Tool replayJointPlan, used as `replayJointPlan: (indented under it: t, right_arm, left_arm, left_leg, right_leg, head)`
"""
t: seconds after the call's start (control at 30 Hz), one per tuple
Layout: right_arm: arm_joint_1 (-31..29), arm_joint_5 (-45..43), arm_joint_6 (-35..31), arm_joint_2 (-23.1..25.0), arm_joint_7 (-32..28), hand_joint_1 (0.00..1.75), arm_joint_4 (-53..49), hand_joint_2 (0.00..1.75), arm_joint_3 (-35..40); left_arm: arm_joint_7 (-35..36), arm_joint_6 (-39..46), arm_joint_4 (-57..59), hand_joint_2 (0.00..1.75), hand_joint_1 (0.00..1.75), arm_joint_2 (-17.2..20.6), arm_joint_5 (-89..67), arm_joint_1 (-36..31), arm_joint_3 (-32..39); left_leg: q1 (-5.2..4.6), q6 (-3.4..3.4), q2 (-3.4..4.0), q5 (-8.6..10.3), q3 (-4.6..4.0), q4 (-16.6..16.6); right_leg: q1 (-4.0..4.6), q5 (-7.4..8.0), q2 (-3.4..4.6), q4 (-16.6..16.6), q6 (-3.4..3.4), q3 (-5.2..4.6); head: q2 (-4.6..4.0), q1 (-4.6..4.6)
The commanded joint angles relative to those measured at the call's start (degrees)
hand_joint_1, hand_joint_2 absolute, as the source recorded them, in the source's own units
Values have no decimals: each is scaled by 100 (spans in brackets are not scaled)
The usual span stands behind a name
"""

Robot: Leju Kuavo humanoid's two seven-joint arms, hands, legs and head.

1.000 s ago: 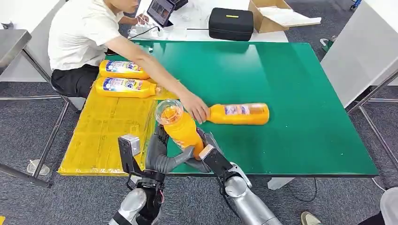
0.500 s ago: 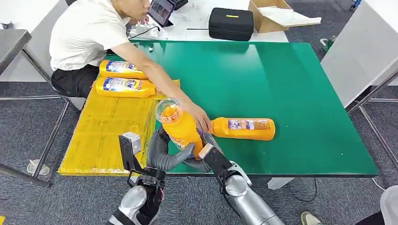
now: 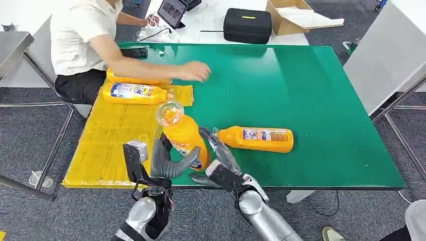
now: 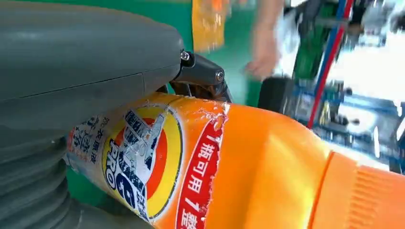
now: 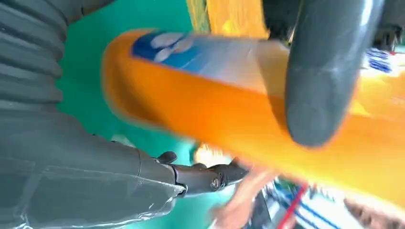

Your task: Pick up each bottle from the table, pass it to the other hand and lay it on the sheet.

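Head view: two bottles (image 3: 131, 91) already lying on the yellow sheet (image 3: 113, 145), one bottle on the table (image 3: 257, 139) left to fetch. Held bottle (image 3: 182, 135) mid-handover near the table's front edge, left hand (image 3: 168, 161) wrapped around it, right hand (image 3: 217, 158) spread beside it, apparently let go; laying down still to do.

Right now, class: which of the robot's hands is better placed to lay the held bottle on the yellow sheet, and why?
Left. The left hand grips the orange bottle beside the yellow sheet; the right hand sits farther over the green table.
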Motion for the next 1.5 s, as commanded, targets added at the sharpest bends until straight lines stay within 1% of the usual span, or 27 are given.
replayJointPlan:
  t: [0.03, 0.07, 0.1, 0.13, 0.17, 0.2, 0.23, 0.27, 0.3, 0.33, 0.37, 0.5, 0.53, 0.57, 0.63, 0.7, 0.73, 0.77, 0.87, 0.9, 0.93, 0.97, 1.07, 1.4, 1.43, 1.47, 1.5]
  right_arm:
    - [440, 590, -1617, 80, -350, 0, -483, 0, -191]
    - [463, 582, -1633, 45, -362, 0, -493, 0, -183]
    - [499, 606, -1838, 64, -418, 0, -522, 0, -274]
    - [589, 755, -2414, 101, -596, 0, -558, 0, -451]
    - [654, 809, -2756, 71, -712, 0, -572, 0, -590]
    - [866, 1417, -2966, 355, -1054, 0, -884, 0, -1323]
    - [1089, 1860, -2966, 669, -1224, 0, -1288, 0, -2215]
    - [1130, 1692, -2966, 490, -1224, 0, -1354, 0, -2180]
    - [1185, 1885, -2966, 571, -1224, 0, -1682, 0, -2482]
    - [1257, 2103, -2966, 727, -1224, 0, -2012, 0, -2900]
    - [1265, 2232, -2966, 730, -1224, 0, -2164, 0, -3044]
    - [1265, 2232, -2966, 730, -1224, 0, -2164, 0, -3044]
    - [1230, 2360, -2966, 706, -1224, 0, -2179, 0, -3162]
    - [1214, 2339, -2966, 671, -1224, 0, -2187, 0, -3141]
    - [1137, 2533, -2966, 517, -1224, 0, -2087, 0, -3040]
    - [1057, 2371, -2966, 382, -1224, 0, -1690, 0, -2812]
    - [1016, 2307, -2966, 342, -1224, 0, -1525, 0, -2701]
    - [968, 2065, -2966, 249, -1169, 0, -1339, 0, -2492]
    - [848, 1779, -2966, 197, -1224, 0, -905, 0, -2281]
    - [840, 1790, -2966, 208, -1224, 0, -894, 0, -2287]
    - [809, 1722, -2966, 192, -1224, 0, -830, 0, -2220]
    - [745, 1583, -2966, 101, -1224, 0, -727, 0, -2028]
    - [638, 1450, -2966, 53, -1224, 0, -550, 0, -1862]
    - [610, 1407, -2966, 48, -1224, 0, -468, 0, -1822]
    - [604, 1398, -2966, 46, -1224, 0, -443, 0, -1816]
    - [613, 1389, -2966, 39, -1224, 0, -418, 0, -1807]
    - [620, 1378, -2966, 39, -1224, 0, -419, 0, -1812]
  left_arm:
    - [75, 365, -127, 175, 175, 180, 28, -1, 587]
    - [77, 341, -210, 175, 175, 223, 14, 31, 621]
    - [90, 360, -274, 175, 175, 230, 8, 65, 688]
    - [50, 538, -366, 175, 175, 251, -136, 116, 783]
    - [44, 661, -465, 175, 175, 328, -262, 141, 867]
    - [43, 810, -464, 175, 175, 397, -444, 114, 878]
    - [204, 1602, -168, 175, 175, 664, -1582, -91, 689]
    - [205, 1518, -136, 175, 175, 736, -1574, -121, 827]
    - [223, 1699, 48, 175, 175, 851, -1998, -217, 764]
    - [552, 1983, 326, 175, 175, 887, -2801, -331, 880]
    - [652, 2011, 492, 175, 175, 925, -3255, -403, 1012]
    - [652, 2011, 492, 175, 175, 925, -3255, -403, 1012]
    - [985, 2011, 917, 175, 175, 938, -4260, -599, 1161]
    - [1135, 1964, 1088, 175, 175, 1017, -4588, -690, 1104]
    - [1644, 1401, 1814, 175, 175, 1305, -5719, -1116, 951]
    - [1686, 918, 2344, 175, 175, 1332, -5795, -1373, 1098]
    - [1674, 571, 2741, 175, 175, 1354, -5938, -1585, 1074]
    - [1741, 399, 2996, 175, 175, 1368, -6087, -1721, 1062]
    - [1764, -115, 3612, 175, 175, 1448, -6355, -2056, 1039]
    - [1724, -96, 3674, 175, 175, 1445, -6358, -2079, 1062]
    - [1759, -79, 3772, 175, 175, 1442, -6416, -2126, 1054]
    - [1782, -64, 3973, 175, 175, 1474, -6656, -2231, 928]
    - [1823, -162, 4267, 175, 175, 1513, -6762, -2358, 934]
    - [1892, -282, 4418, 175, 175, 1541, -6813, -2396, 946]
    - [1911, -325, 4448, 175, 161, 1539, -6810, -2401, 957]
    - [1941, -302, 4446, 175, 68, 1518, -6731, -2389, 1061]
    - [1968, -454, 4484, 175, 0, 1460, -6588, -2404, 1221]
  left_leg:
    - [0, 2, 6, -10, 26, -4]
    - [1, 2, 5, -8, 18, -3]
    - [2, 1, 7, -9, 22, -4]
    - [0, 3, 7, -15, 37, -4]
    - [1, 2, 4, -10, 23, -3]
    - [0, 1, 5, -5, 14, -5]
    - [-1, 2, 6, -9, 22, -5]
    - [0, 1, -2, -14, 34, -2]
    - [-2, -1, -9, -3, 14, -5]
    - [-4, 0, -13, -7, 29, -6]
    - [-2, -2, -6, -2, 13, -4]
    - [3, 2, -13, -5, 27, -1]
    - [1, 1, -15, -3, 25, -4]
    - [0, 0, -10, 2, 10, -4]
    - [1, 1, -5, -3, 32, -6]
    - [1, -2, -17, 5, 22, -10]
    - [3, -2, -17, 5, 34, -14]
    - [5, 0, -12, 6, 41, -15]
    - [5, 0, 0, 5, 31, -10]
    - [9, -3, -2, 8, 23, -7]
    - [9, -3, 3, 4, 36, -8]
    - [7, -3, 0, 7, 22, -6]
    - [8, -2, 9, 1, 38, -6]
    - [7, -3, -5, 7, 15, -2]
    - [7, -1, -1, 1, 28, -1]
    - [7, -3, -1, 6, 16, -1]
    - [7, -2, 1, -1, 32, -1]
  right_leg:
    - [3, -10, -2, -3, -10, 25]
    - [3, -6, -2, -4, -7, 18]
    - [5, -7, 0, -5, -9, 21]
    - [4, -14, -3, -4, -13, 36]
    - [3, -10, -4, -3, -9, 23]
    - [2, -4, 0, -5, -7, 13]
    - [2, -8, -1, -4, -9, 21]
    - [4, -17, -12, 1, -15, 34]
    - [0, -9, -16, 2, -11, 15]
    - [0, -17, -22, 4, -16, 29]
    - [0, -7, -12, 4, -11, 11]
    - [7, -12, -21, 1, -14, 30]
    - [3, -10, -15, -2, -12, 28]
    - [0, -3, -5, -2, -6, 10]
    - [4, -5, -8, -5, -13, 30]
    - [2, -2, -16, -7, -9, 22]
    - [5, -2, -17, -11, -14, 34]
    - [7, -2, -14, -13, -17, 42]
    - [7, 2, 1, -11, -12, 30]
    - [10, 4, 2, -9, -10, 23]
    - [12, 1, 2, -9, -15, 35]
    - [8, 2, 2, -6, -10, 20]
    - [10, -2, 8, -5, -14, 33]
    - [7, -1, -3, 0, -9, 16]
    - [9, -5, -2, 0, -13, 29]
    - [7, 0, 1, 1, -9, 16]
    - [9, -6, -1, 1, -14, 32]
  head:
    - [2, 0]
    - [0, 0]
    - [0, -2]
    - [2, 0]
    - [0, 0]
    - [2, 0]
    - [0, 0]
    - [0, 0]
    - [0, 0]
    - [0, 2]
    - [0, 4]
    - [0, -2]
    - [0, 0]
    - [0, 0]
    - [0, 0]
    - [0, 0]
    - [0, 2]
    - [0, 0]
    - [0, 0]
    - [0, 0]
    - [0, -2]
    - [0, 0]
    - [0, 0]
    - [2, 0]
    - [0, 0]
    - [0, 0]
    - [0, 2]
